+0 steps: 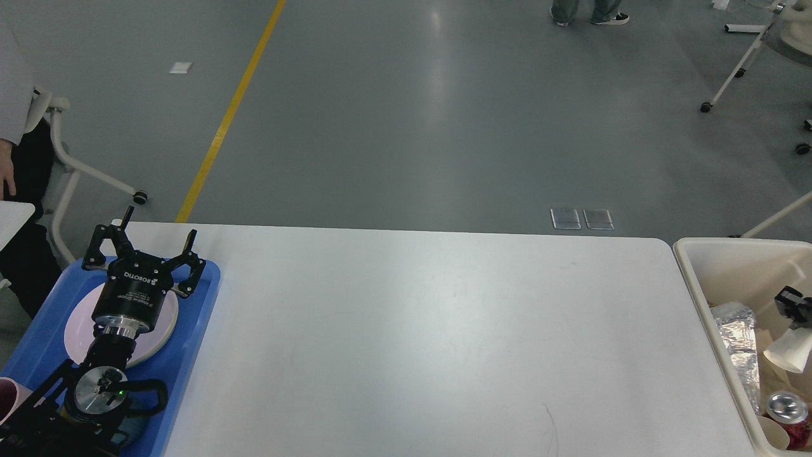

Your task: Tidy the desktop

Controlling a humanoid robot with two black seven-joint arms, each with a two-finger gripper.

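Whiteness fills the middle of the head view: the desktop (419, 330) stretches wide from left to right, its long axis running across the view, and its visible surface carries nothing loose. The left gripper (155, 238) hovers over the blue tray (190, 355) at the desktop's left end, jaws spread wide with nothing between them, pointing away from the robot; the bare tabletop lies to its right. This arm is the nearer one to the tray, so any further placing there would likely fall to it. On the tray lies a pale pink plate (162, 330), partly hidden by the wrist, and a dark-rimmed cup (7, 397) shows at the left edge. At the right end stands the beige bin (688, 254), just beside the desktop's edge, holding crumpled foil (739, 343), a paper cup (790, 352) and a drink can (786, 409). The right gripper (793, 303) shows only as a dark piece above the bin; whether its jaws are apart cannot be told. Judging by the bare top, tidying looks nearly complete.
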